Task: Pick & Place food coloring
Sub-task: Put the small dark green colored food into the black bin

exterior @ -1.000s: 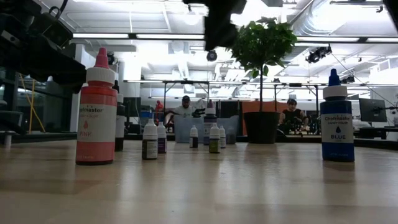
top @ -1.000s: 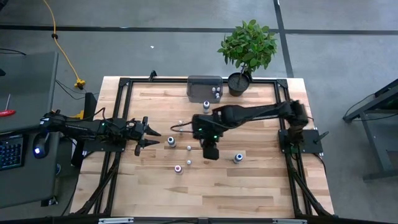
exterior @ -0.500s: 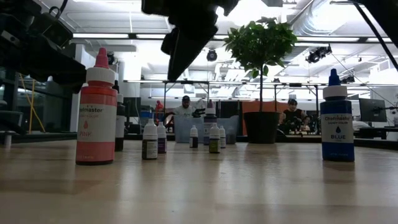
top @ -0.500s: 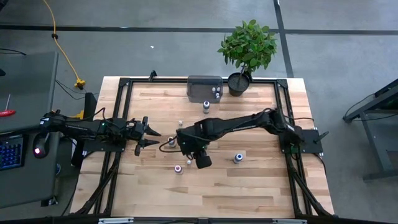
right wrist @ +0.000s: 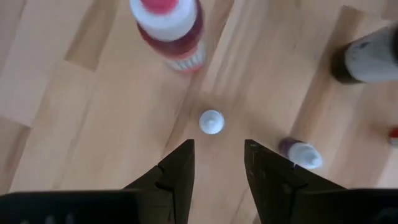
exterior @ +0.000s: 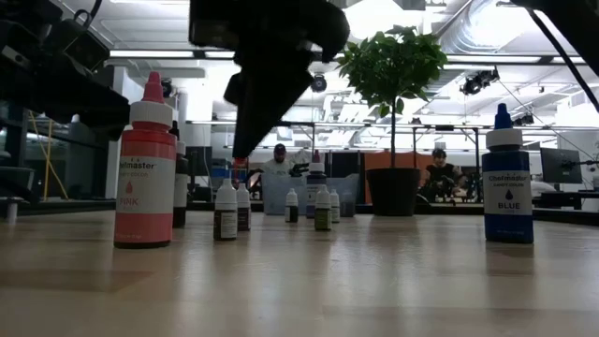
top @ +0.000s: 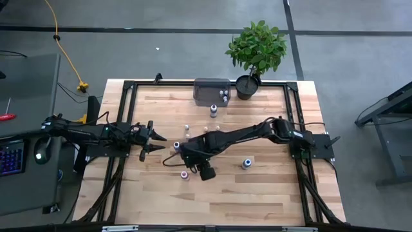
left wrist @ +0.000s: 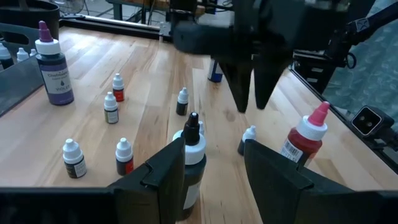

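Note:
Food coloring bottles stand upright across the wooden table: a pink one, a blue one, a purple one and a black-capped one. Several tiny white-capped ones stand among them. My right gripper hangs open, pointing steeply down over one tiny white-capped bottle, above its cap and apart from it. The pink bottle stands just beyond. My left gripper waits open and level at the table's left. The black-capped bottle stands a little ahead of its fingers, untouched.
A grey tray holding a few tiny bottles sits at the far edge, with a potted plant to its right. A black frame runs around the table. In the low view, people sit in the room behind.
My right gripper has come down and moved toward the table's left and near edge, rolling about its own axis. It has gone from above the table's middle to just over the tiny bottle beside the pink one. Its fingers keep the same gap. No bottle has moved.

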